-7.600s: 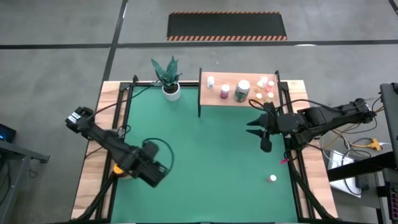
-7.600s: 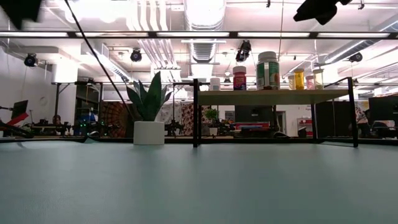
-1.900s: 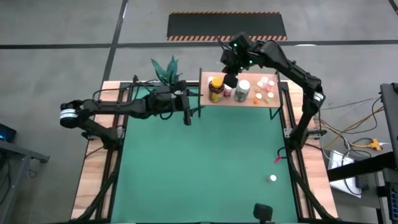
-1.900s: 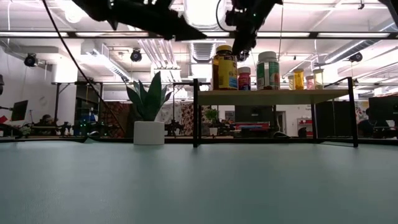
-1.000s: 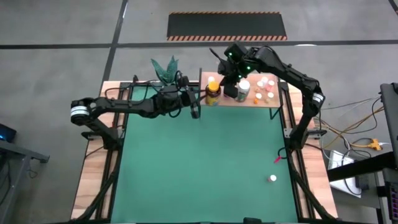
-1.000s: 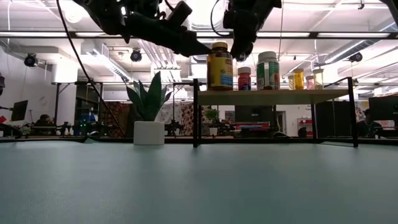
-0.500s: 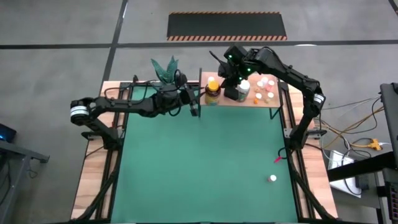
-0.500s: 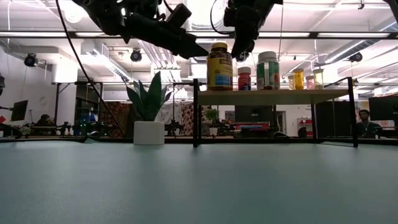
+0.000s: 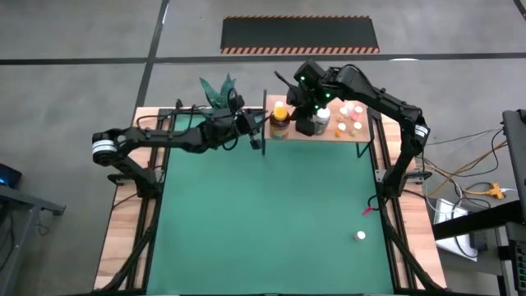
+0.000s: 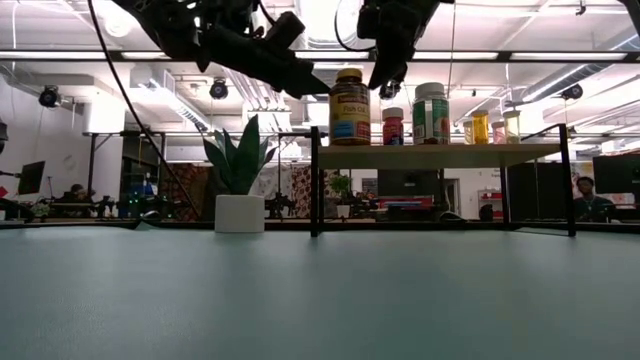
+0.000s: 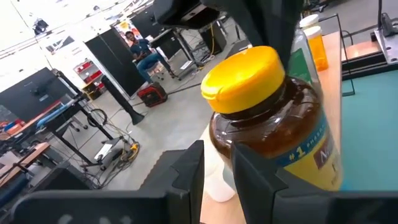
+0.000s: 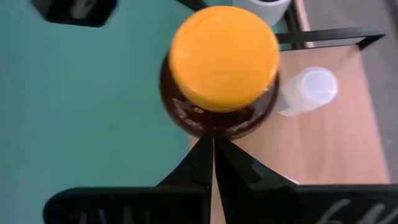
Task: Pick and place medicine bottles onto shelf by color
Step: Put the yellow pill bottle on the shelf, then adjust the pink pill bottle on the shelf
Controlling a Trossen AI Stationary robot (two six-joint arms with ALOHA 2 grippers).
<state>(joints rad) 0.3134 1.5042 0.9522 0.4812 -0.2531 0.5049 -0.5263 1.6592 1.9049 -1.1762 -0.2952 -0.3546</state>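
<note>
A large amber medicine bottle (image 9: 280,122) with a yellow cap stands upright on the left end of the wooden shelf (image 9: 345,136), at the mat's far edge. My left gripper (image 11: 219,177) reaches in level from the left. It is nearly shut, with nothing between its fingers, and the bottle (image 11: 280,118) is just beside one finger. My right gripper (image 12: 212,146) is shut and slants down at the bottle from the right. Smaller bottles (image 9: 352,115) stand farther right on the shelf. My left gripper has one finger (image 11: 258,180) close beside the bottle's upper side wall. I cannot tell whether it touches. My right gripper's shut fingertips (image 12: 212,138) meet the bottle's amber shoulder (image 12: 211,124) just under the yellow cap. They slant down from the shelf's right side. The bottle stands on the shelf.
A potted plant (image 9: 220,99) stands left of the shelf. A green-labelled bottle (image 10: 431,113) and a pink one (image 10: 393,126) stand right of the amber bottle. A small white bottle (image 12: 314,90) is behind it. Another small bottle (image 9: 360,236) lies on the mat near right.
The amber bottle has crept a little toward the shelf's left end and stays upright. Both grippers remain close on either side of it.
</note>
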